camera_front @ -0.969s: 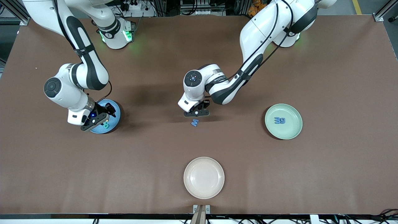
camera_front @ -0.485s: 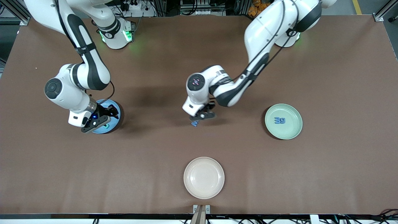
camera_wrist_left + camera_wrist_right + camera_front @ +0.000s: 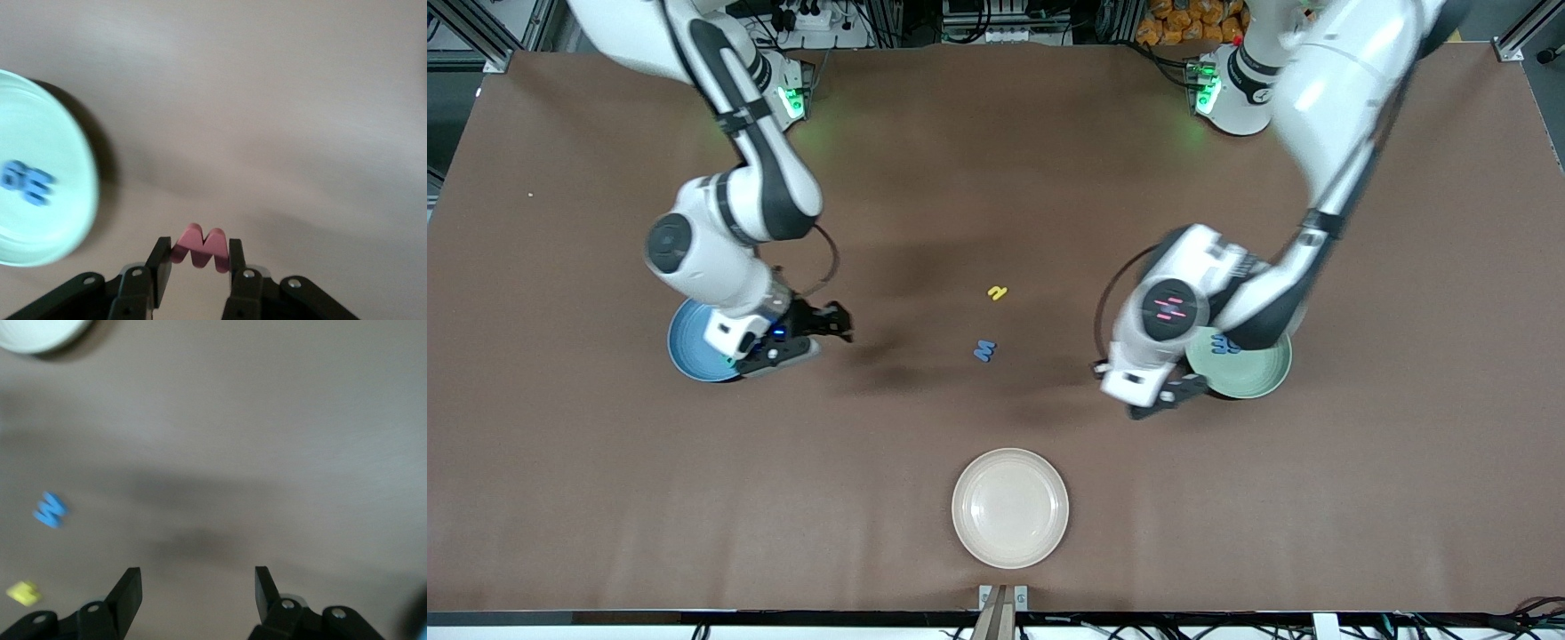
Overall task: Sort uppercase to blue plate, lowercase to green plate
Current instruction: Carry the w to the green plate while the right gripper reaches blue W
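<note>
The left gripper (image 3: 195,265) pinches a red w (image 3: 200,245) just beside the green plate (image 3: 1263,378), at its 8 o'clock. Its hold is small, so the w could slip out. The right gripper (image 3: 197,583), spread and empty, hangs by the blue plate (image 3: 689,347).

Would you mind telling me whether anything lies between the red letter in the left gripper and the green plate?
Nothing visible does: the left gripper holds the red letter over bare table beside the green plate.

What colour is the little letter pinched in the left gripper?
Red-pink: the foam letter between the left gripper fingers shows best in the left wrist view.
</note>
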